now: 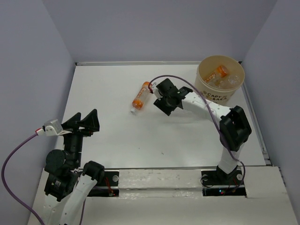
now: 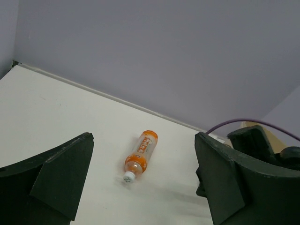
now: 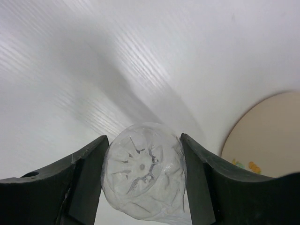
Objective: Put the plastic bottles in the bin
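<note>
Your right fingers (image 3: 89, 178) are pressed against a clear bottle (image 3: 143, 176), one on each side of its body, with its moulded base facing the wrist camera. That pinch across the body makes sense. The bottle is thin and round, and a grip on both flanks should keep it from rolling or slipping out. From above, the bottle is hidden under the fingers, so you cannot tell whether it rests on the surface (image 1: 117, 140) or hangs just off it.

The right arm reaches far and leftward from its base at the near right. Its elbow is raised, its forearm is stretched toward the middle of the far half, and its wrist is pitched down. The bin (image 1: 216, 97) stands in the far right corner, near the wrist on its right side, with some bottles (image 1: 218, 74) already lying inside. By my judgement, the carry to it is a short swing to the right.

An orange-labelled bottle (image 1: 140, 96) lies on its side just left of the right fingers, white cap pointing near, and nothing touches it. It looks like the one to pick after this.

Your left fingers (image 2: 61, 183) are spread wide and hold nothing. The left arm is folded up at the near left, well apart from the bottles, and its wrist camera looks across the surface at the orange-labelled bottle. Parked there, it is out of the right arm's path.
</note>
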Robot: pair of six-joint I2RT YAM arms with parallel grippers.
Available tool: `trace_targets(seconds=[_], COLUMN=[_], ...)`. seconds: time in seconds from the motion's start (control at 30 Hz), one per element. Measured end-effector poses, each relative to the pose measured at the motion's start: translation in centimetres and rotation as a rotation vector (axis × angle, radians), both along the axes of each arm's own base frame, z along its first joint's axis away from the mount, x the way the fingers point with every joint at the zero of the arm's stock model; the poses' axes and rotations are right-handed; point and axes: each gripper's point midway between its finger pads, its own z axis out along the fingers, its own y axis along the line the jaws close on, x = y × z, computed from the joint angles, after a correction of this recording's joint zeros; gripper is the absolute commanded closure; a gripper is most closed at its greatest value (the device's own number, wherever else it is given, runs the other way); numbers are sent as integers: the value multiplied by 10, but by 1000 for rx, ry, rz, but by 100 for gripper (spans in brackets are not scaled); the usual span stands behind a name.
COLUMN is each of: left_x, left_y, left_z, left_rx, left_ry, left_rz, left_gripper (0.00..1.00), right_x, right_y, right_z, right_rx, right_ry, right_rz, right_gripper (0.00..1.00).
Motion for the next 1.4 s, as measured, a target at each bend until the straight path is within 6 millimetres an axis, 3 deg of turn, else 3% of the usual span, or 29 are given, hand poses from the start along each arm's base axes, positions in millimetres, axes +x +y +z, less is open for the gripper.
trace_targets(seconds=[0.03, 0.17, 0.27, 0.5, 0.63, 0.7, 0.8, 0.87, 0.97, 1.23, 1.33, 1.37, 1.4], left_x=[0, 0, 0, 0, 0, 0, 0, 0, 0, 0, 0, 0, 0], left_y=[0, 0, 0, 0, -1, -1, -1, -1, -1, -1, -1, -1, -1], left_z=[0, 0, 0, 0, 0, 0, 0, 0, 0, 0, -1, -1, 0], left_rx=[0, 0, 1, 1, 2, 2, 3, 3, 3, 6, 6, 6, 6], left_ry=[0, 0, 0, 0, 2, 2, 2, 2, 2, 2, 2, 2, 2], left_rz=[0, 0, 0, -1, -4, -4, -4, -4, -4, -4, -4, -4, -4], left_gripper=[1, 1, 1, 1, 1, 1, 1, 1, 1, 1, 1, 1, 1], right_x=[1, 3, 3, -10, -11, -1, 18, 30, 52, 91, 99, 100, 102], right_y=[9, 50, 54, 28, -3, -35, -81, -106, -141, -185, -197, -200, -203], right_z=[12, 94, 166, 320, 381, 405, 417, 412, 388, 318, 290, 282, 272], right_rx=[28, 230, 394, 709, 825, 868, 890, 883, 895, 1017, 1068, 1080, 1089], right_ry=[-25, -179, -320, -635, -806, -907, -1004, -1039, -1045, -960, -926, -915, -906], right_rz=[7, 20, -12, -106, -181, -268, -394, -468, -577, -727, -775, -791, -810], right_gripper=[59, 62, 63, 64, 64, 64, 65, 65, 66, 62, 47, 29, 21])
